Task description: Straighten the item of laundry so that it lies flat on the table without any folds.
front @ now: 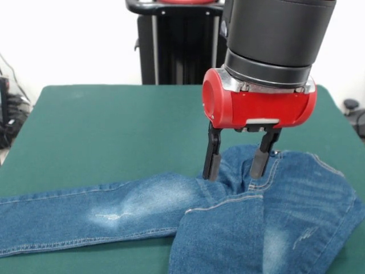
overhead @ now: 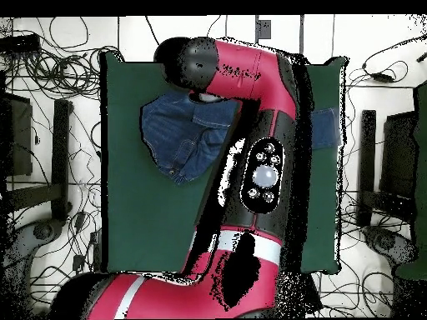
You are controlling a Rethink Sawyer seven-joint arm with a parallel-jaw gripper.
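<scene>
The jeans lie bunched at the lower right of the front view on the table, 1 leg stretched left, the other folded over, so flattening seems barely begun; the gripper hovers above a denim ridge, fingers apart.

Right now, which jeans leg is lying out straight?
The leg running toward the front view's left edge lies straight; the other leg is folded over near the gripper.

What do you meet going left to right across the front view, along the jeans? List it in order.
Straight jeans leg → whitish knee patch → open gripper hovering above the denim → bunched, folded-over part of the jeans, all on the green table.
</scene>
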